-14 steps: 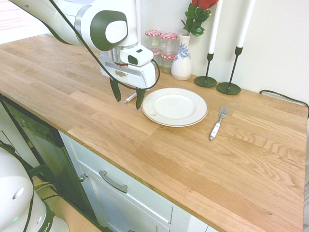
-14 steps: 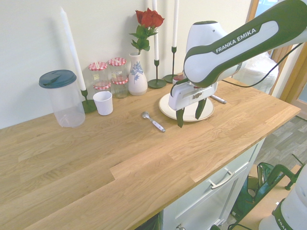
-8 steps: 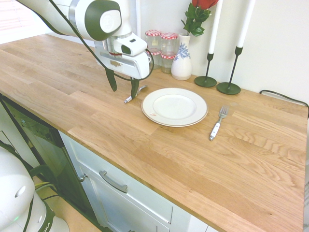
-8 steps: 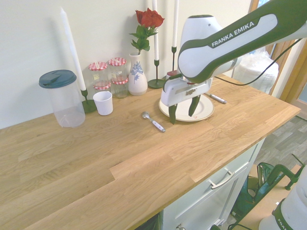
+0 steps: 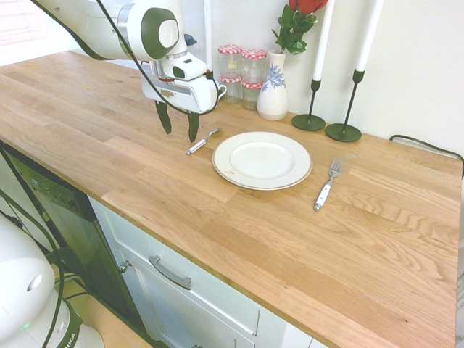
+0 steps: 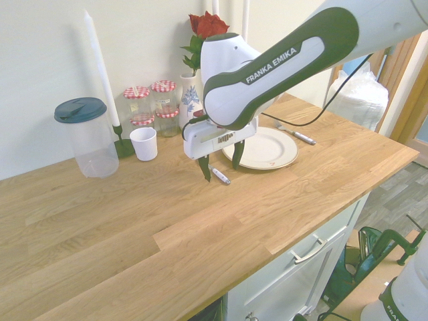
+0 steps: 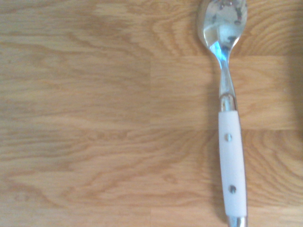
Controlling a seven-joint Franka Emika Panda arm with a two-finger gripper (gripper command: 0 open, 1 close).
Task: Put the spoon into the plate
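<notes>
My claw (image 5: 175,128) hangs with its fingers spread wide and nothing between them, tips above the worktop (image 5: 87,123) and not yet down to it. In the first exterior view, the spoon (image 5: 202,141) lies flat on the wood at about four o'clock from the claw, just beside it, with its bowl toward the jars. The plate (image 5: 262,160) sits further right, close to the spoon but not touching. The wrist view shows the spoon off to one side of the picture, not centred, so I judge I'm not lined up over it. If I drop from here, one finger could land on the handle and skid it away, or both could close on bare wood. A low, thin handle may also slip out.
</notes>
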